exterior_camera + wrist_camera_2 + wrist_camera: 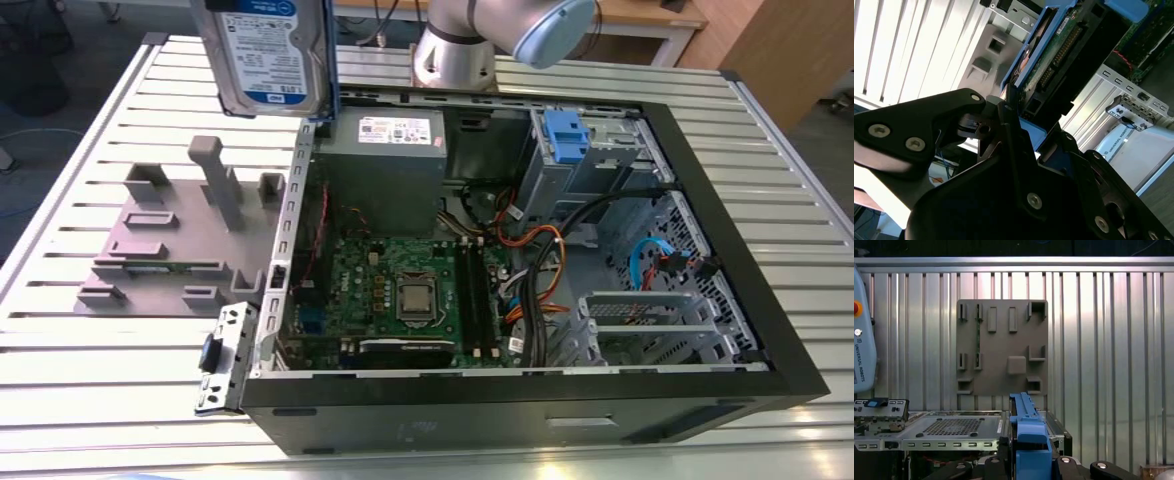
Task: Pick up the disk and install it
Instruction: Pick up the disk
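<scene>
Gripping the disk [267, 50] by its blue bracket, our tool [1015, 112] appears in the second wrist view; the exterior view gives us its white-and-blue label, upright.

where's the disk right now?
The silver metal disk in a blue plastic bracket is aloft at the exterior view's upper left, above the wall of the open black computer case nearest the grey plastic stand.

The disk [267, 50] and the arm [514, 30] are cut off by the exterior view's edge near 11 and 12 o'clock.
</scene>
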